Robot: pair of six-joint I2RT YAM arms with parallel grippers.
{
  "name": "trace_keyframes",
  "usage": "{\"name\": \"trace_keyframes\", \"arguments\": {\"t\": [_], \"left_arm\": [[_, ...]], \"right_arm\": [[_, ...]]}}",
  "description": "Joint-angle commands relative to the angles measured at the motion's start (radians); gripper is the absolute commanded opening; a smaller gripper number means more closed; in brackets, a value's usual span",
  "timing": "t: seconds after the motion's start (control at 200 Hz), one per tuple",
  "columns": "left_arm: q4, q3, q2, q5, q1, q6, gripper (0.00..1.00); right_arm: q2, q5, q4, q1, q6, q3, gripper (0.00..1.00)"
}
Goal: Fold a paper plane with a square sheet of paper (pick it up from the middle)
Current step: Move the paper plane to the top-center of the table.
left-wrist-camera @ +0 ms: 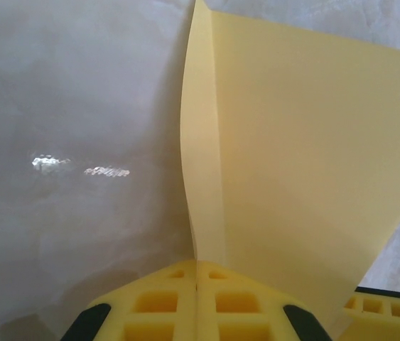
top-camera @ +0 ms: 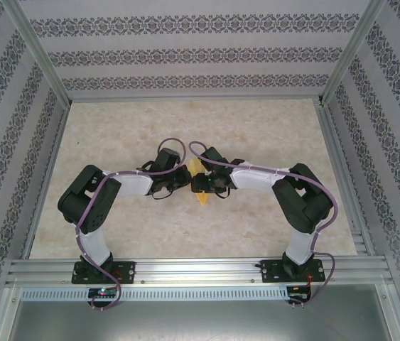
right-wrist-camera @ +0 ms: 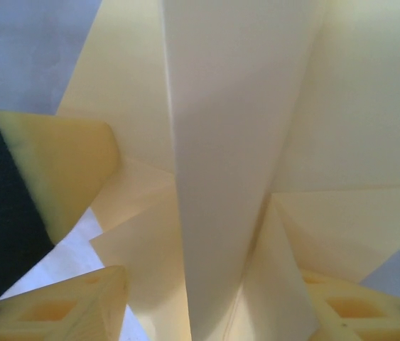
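1. Pinching the yellow paper sheet (left-wrist-camera: 292, 142) along a crease, the left claw (left-wrist-camera: 197, 273) has its two yellow fingers pressed flat together. The folded edge of the paper stands straight up from between them.
2. Seen from above, the sheet lies at the middle of the marbled worktop (top-camera: 185, 121), between the two claws, which meet almost tip to tip over it.
3. The right claw (right-wrist-camera: 214, 284) has its fingers (right-wrist-camera: 65, 305) well apart, one on either side of a raised central ridge of the paper. Bare worktop shows between the left-hand finger and the ridge, so this claw grips nothing.
4. The sheet is partly folded; in the right wrist view, triangular flaps lie on both sides of the ridge.
5. One finger of the left claw sits just beside the paper at the left of that view, and a finger of the right claw shows at the bottom right corner of the left wrist view.
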Motion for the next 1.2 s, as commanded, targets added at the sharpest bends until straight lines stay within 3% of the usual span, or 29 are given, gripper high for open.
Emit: {"name": "trace_keyframes", "arguments": {"t": [0.0,0.355,0.619,0.904,1.194], "left_arm": [[-0.014,0.026,-0.004,0.013,0.014,0.022,0.02],[-0.022,0.034,0.005,0.018,0.013,0.028,0.03],[0.015,0.023,-0.007,0.068,0.030,0.018,0.03],[0.104,-0.004,0.004,0.178,0.065,-0.019,0.04],[0.085,-0.002,0.009,0.187,0.067,-0.005,0.04]], "right_arm": [[0.005,0.015,0.020,0.020,-0.015,0.003,0.64],[-0.018,-0.031,0.080,0.026,-0.034,-0.039,0.76],[-0.037,-0.039,0.109,0.025,-0.045,-0.069,0.72],[-0.057,-0.044,0.131,0.022,-0.054,-0.090,0.76],[-0.043,-0.001,0.094,0.017,-0.030,-0.065,0.57]]}}
